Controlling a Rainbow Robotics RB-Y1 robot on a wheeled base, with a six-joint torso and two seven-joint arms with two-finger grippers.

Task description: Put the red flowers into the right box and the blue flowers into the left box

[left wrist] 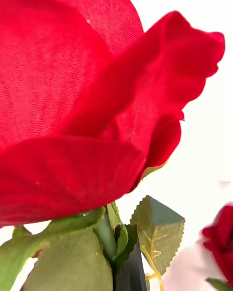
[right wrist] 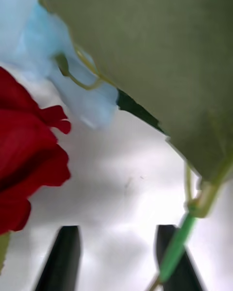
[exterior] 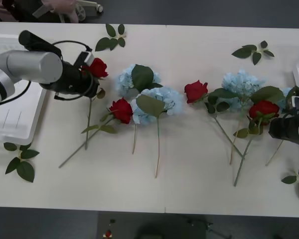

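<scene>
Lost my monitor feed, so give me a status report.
Left gripper at leftmost red rose, finger by its stem. Right gripper open over a blue flower's stem. Both boxes hold no flowers; loose leaf sprigs scattered.

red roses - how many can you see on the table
4: one at the left gripper, one just right of it, one mid-table, one near the right gripper. None seem hidden.
</scene>
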